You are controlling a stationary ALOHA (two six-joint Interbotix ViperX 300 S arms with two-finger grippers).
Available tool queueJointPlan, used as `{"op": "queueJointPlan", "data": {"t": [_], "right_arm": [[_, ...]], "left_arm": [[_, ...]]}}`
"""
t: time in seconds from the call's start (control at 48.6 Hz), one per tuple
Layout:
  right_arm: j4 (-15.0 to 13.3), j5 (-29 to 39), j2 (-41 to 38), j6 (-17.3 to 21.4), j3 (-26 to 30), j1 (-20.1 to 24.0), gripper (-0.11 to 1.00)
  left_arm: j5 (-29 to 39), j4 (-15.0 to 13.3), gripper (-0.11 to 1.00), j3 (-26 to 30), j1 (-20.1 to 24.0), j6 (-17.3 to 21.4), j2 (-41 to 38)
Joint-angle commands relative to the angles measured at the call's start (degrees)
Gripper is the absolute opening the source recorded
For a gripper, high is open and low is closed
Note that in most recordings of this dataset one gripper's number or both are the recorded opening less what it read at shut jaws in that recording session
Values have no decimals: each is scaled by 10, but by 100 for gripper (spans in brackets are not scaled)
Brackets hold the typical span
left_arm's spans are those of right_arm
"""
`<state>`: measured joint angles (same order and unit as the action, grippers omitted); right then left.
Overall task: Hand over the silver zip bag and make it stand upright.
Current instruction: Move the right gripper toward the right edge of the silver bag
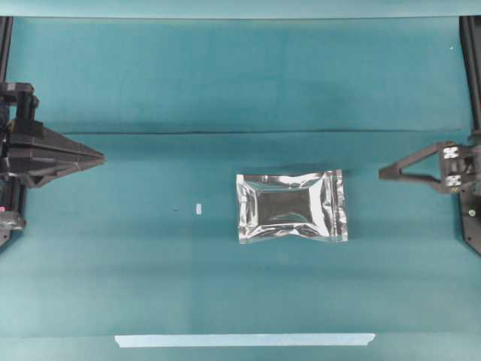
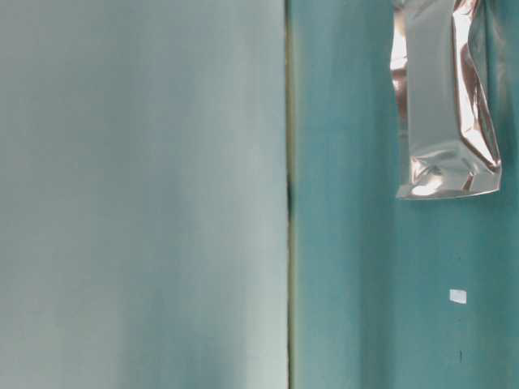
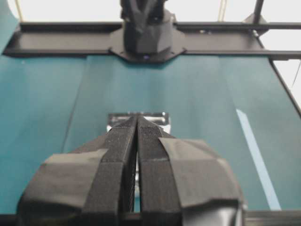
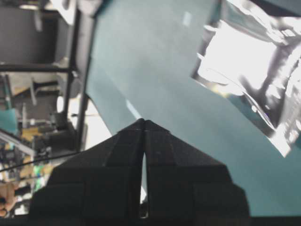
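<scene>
Both grippers clenched on nothing: left gripper far left, right gripper far right. Silver zip bag lies flat mid-table, nearer right one, untouched. Step: first approach. Next, seemingly: spread jaws, reach bag edge.

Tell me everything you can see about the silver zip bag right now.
The silver zip bag is a shiny, crinkled foil pouch, rectangular, with flat sealed edges and a darker, mirror-like puffed centre. It lies flat on the teal table, a little right of the middle, long side across the overhead view. Nothing touches it but the table; neither gripper is near it.
</scene>
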<state>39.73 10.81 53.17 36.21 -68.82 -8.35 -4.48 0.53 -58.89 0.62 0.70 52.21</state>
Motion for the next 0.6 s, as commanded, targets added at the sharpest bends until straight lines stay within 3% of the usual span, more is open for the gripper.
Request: {"op": "queueJointPlan", "data": {"t": [0.0, 0.226, 0.576], "right_arm": [[1, 0, -9, 9, 3, -2, 1], [3, 46, -39, 16, 1, -25, 18], [0, 60, -127, 54, -24, -53, 82]], "left_arm": [[-2, 1, -1, 16, 0, -3, -3], [4, 1, -1, 15, 0, -3, -8], [15, 1, -1, 15, 1, -9, -13]]}}
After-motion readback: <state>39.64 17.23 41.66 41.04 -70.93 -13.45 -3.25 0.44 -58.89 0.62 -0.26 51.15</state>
